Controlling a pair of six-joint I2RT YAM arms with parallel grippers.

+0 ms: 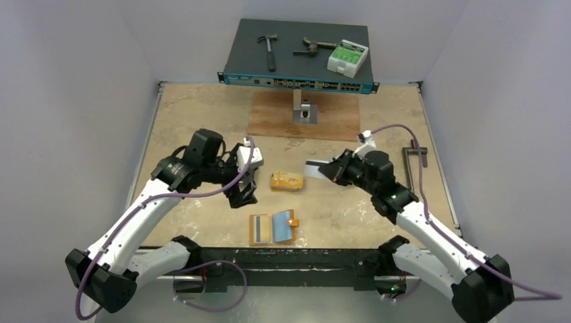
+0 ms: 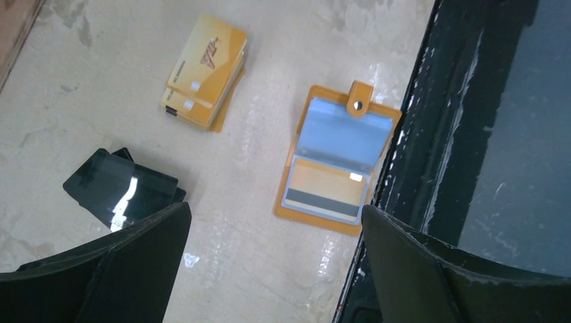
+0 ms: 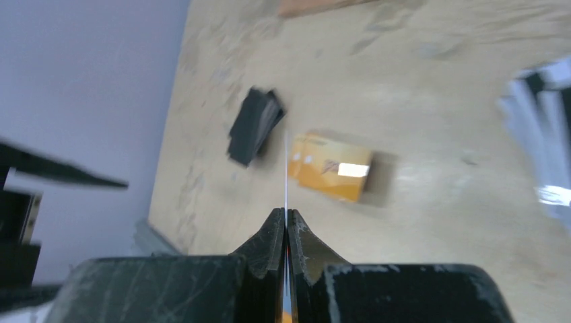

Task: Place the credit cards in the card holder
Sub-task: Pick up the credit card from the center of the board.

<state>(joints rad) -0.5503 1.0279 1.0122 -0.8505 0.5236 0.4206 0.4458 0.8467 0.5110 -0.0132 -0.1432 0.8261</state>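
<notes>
Beige counter (image 1: 202, 121): holder (image 1: 273, 229) lies open at 6 o'clock with a sleeved card (image 2: 326, 185) inside. Yellow stack (image 1: 286, 182) sits at its 12, top card apparently reading "VIP". Right fingers (image 3: 286, 229) pinch a silver card (image 1: 314, 168); left fingers (image 1: 242, 194) spread wide.

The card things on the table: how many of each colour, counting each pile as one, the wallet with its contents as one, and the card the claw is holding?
Orange: 2, the card stack and the card holder
Black: 1, the card stack
Silver-grey: 2, the card pinched in the right gripper and the card stack on the table
Total: 5
</notes>
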